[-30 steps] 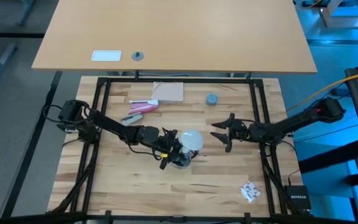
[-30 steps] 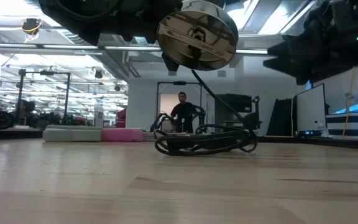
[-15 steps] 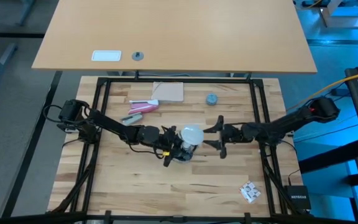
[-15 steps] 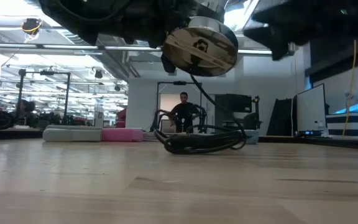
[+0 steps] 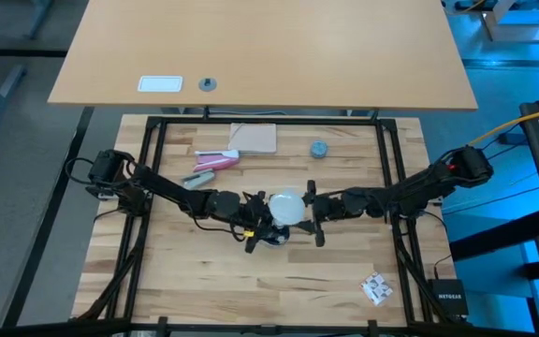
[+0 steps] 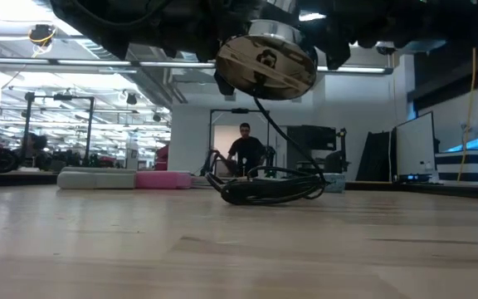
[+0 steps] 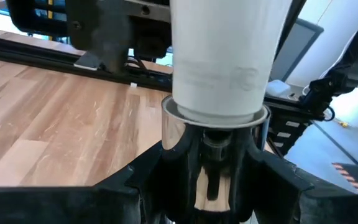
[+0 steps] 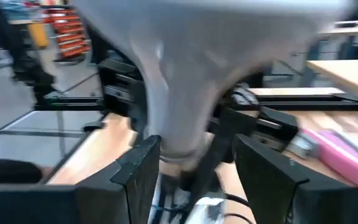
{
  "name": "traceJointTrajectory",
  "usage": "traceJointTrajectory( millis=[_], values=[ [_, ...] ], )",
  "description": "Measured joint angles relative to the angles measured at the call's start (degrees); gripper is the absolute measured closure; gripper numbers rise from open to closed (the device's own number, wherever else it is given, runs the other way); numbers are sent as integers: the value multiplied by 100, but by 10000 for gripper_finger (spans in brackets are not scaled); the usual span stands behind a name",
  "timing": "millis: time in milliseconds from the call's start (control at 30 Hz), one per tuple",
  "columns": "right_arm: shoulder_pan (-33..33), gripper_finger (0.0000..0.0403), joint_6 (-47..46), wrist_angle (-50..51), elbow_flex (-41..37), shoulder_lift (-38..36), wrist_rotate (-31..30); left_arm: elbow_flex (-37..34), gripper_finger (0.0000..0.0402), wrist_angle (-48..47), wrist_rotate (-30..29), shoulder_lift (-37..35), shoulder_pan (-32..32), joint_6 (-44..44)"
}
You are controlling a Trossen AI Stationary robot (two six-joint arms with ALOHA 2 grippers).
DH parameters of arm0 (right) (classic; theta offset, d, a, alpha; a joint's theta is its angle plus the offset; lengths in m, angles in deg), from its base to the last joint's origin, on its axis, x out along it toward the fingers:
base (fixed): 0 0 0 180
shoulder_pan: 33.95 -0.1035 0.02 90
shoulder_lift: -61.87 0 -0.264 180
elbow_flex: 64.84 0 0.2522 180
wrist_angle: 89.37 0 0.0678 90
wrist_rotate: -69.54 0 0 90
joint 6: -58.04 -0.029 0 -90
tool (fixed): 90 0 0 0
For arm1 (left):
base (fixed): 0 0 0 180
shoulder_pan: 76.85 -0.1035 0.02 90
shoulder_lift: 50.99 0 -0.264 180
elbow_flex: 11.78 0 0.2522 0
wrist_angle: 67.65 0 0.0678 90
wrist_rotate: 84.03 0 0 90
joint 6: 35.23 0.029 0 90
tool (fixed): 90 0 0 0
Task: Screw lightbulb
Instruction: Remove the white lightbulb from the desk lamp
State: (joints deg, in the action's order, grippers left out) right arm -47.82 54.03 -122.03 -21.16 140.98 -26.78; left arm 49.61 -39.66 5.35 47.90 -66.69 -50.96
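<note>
Right tool (image 5: 311, 214) reached white frosted lightbulb (image 5: 286, 206).

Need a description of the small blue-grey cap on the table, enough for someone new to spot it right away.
Start at the light wooden worktable inside the black frame, seen from above. Along its far edge lies a tan flat sheet; just right of it, alone on bare wood, sits the blue-grey cap. It is small and round, unlike the pink item left of the sheet or the white lightbulb mid-table.
</note>
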Motion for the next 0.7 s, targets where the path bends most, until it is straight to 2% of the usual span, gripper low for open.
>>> traceJointTrajectory(
  millis=[333,533,700],
  values=[
    [0,194,-70,-27,95,31,240,-2,226,-63,-16,0,-4,121],
    [-2,194,-314,-76,95,31,-252,-2,226,82,-46,0,-4,119],
    [-4,194,-307,-221,93,33,-310,-2,226,105,-48,0,-7,119]
  ],
)
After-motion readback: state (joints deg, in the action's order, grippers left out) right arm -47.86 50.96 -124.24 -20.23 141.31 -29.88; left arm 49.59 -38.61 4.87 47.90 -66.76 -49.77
